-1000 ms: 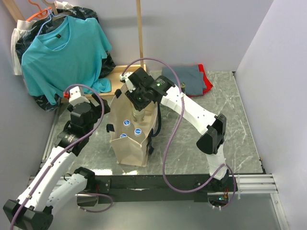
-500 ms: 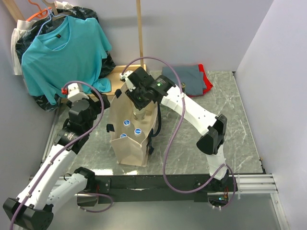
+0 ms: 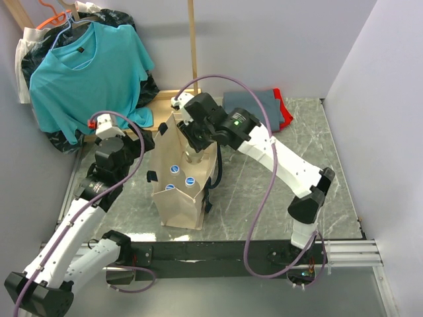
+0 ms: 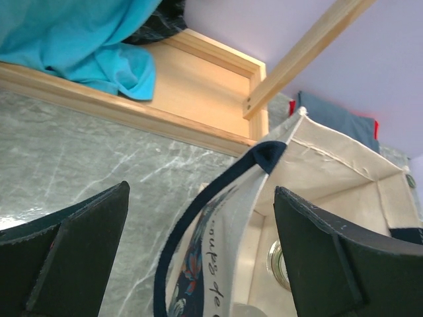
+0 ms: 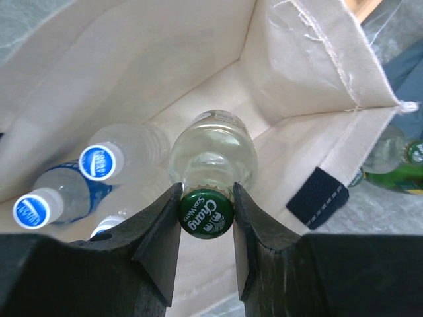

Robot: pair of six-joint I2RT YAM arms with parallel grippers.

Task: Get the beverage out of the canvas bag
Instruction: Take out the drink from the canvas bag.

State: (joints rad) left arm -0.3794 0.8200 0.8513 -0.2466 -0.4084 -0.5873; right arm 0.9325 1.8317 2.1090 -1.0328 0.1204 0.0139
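One Chang glass bottle (image 5: 213, 155), judged heavy and breakable, is clamped at its neck by the right gripper (image 5: 206, 198) in the canvas bag (image 5: 99, 59); left gripper (image 4: 201, 247) spread wide.

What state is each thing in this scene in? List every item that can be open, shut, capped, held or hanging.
canvas bag: upright, open at the top
green-capped bottle: capped, upright in the bag, gripped at the cap
water bottles: capped, inside the bag
right gripper: shut on the green-capped bottle
left gripper: open, by the bag's rim
teal T-shirt: hanging on a hanger
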